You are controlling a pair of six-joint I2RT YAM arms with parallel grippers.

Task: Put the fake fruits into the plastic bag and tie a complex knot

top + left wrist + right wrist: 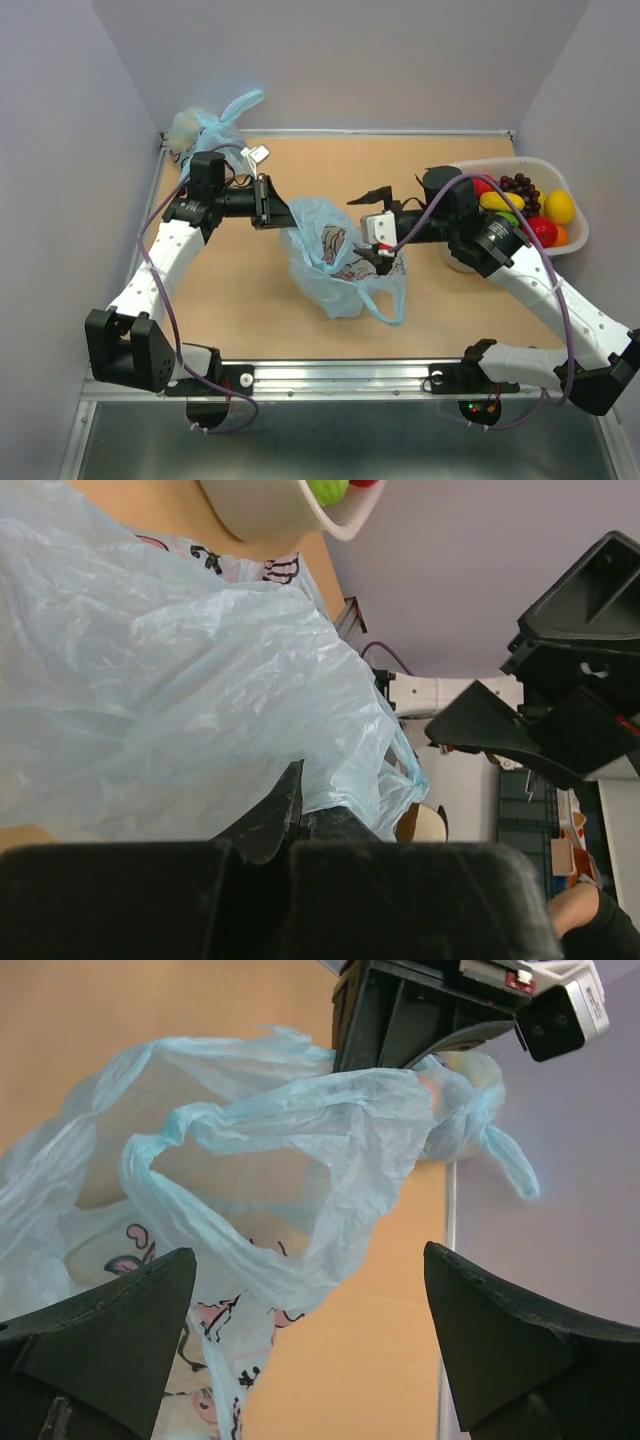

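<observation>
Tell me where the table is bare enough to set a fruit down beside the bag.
Bare wood lies near left, between the left arm and the bag, and along the back wall between the small tied bag and the basket. The middle is crowded: left fingers and right fingers meet at the bag's mouth.

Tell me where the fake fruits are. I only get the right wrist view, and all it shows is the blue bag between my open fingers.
Observer: The fake fruits are still in a white basket at the far right of the table, beside the right arm.
Operator: Is the left gripper actually clamped on the bag? I only see its housing.
Observer: Yes. The left wrist view shows the left gripper shut, with the plastic bag film pinched between its fingers.
</observation>
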